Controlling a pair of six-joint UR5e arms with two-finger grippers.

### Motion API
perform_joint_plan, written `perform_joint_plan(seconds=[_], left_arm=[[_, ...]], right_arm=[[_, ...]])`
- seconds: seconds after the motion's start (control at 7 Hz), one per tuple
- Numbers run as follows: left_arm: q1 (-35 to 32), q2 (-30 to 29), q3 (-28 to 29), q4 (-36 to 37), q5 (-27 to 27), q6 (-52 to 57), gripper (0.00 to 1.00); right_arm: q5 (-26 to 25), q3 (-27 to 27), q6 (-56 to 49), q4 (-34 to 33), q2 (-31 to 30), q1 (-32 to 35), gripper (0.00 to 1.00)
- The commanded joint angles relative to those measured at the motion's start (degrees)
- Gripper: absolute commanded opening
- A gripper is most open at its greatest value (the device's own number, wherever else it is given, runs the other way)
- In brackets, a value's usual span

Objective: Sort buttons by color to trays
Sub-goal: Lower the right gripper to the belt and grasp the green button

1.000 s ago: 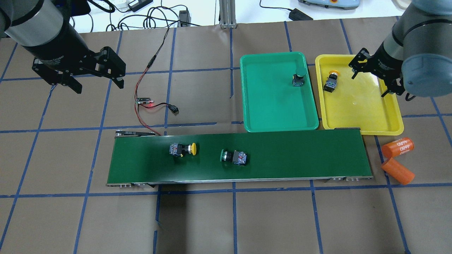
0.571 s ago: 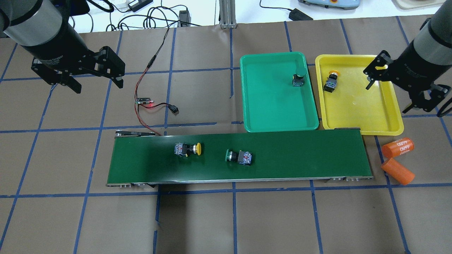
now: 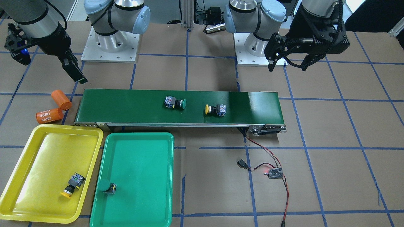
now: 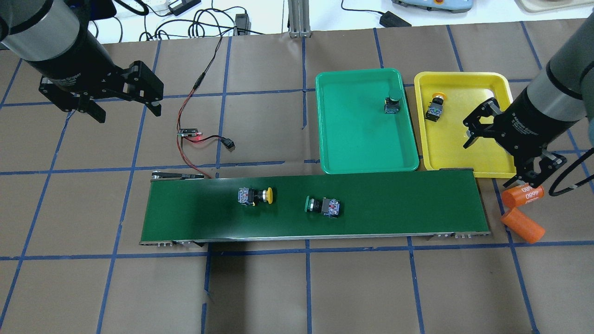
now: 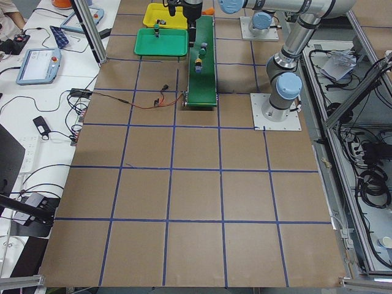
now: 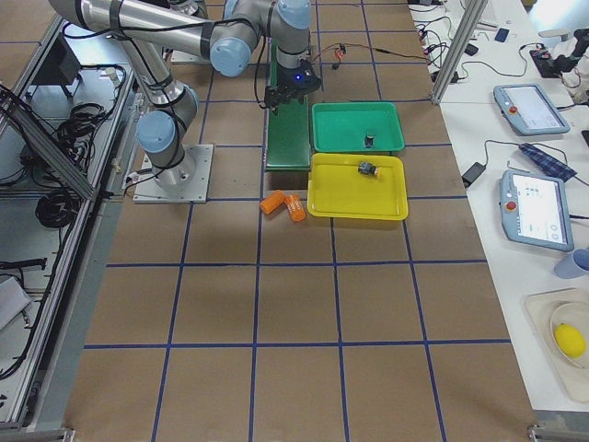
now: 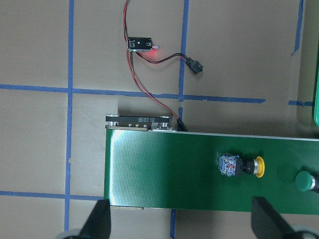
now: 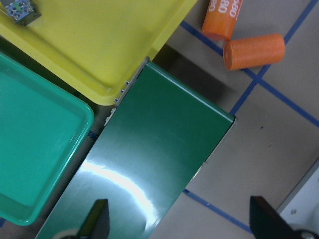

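Note:
A yellow button and a green button lie on their sides on the belt; both show in the left wrist view, the yellow button and the green button's cap. Another green button stands in the green tray. Another yellow button lies in the yellow tray. My left gripper is open and empty, above the table beyond the belt's left end. My right gripper is open and empty, above the yellow tray's near right corner, by the belt's right end.
The dark-green conveyor belt runs across the middle of the table, in front of both trays. Two orange cylinders, one marked 4680, lie just right of the belt's end. A small circuit board with red and black wires lies near the belt's left end.
My right gripper has moved from over the yellow tray's far part toward me, to the tray's near right corner. Both buttons on the belt have moved right. The left gripper has stayed put.

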Motion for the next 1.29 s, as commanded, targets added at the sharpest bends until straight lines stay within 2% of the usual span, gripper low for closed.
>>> perform_joint_plan(seconds=[0.0,0.43,0.57,0.71,1.14], left_arm=[[-0.06,0.03,-0.05,0.0,-0.16,-0.06,1.0],[-0.06,0.12,0.04,0.0,-0.07,0.02,1.0],[-0.06,0.04,0.04,0.0,-0.07,0.02,1.0],[-0.06,0.21,0.04,0.0,-0.07,0.02,1.0],[0.02,1.0,0.21,-0.18,0.01,0.02,1.0]], right_arm=[[4.54,3.24,4.73,-0.06,-0.26,0.04,1.0],[3.51,5.54,13.86,-5.31,0.44,5.11,1.0],[3.33,7.29,16.58,-8.38,0.97,6.87,0.93],[3.24,8.79,18.52,-12.41,1.06,8.37,0.99],[3.59,13.54,20.29,-15.77,1.15,8.65,0.99]])
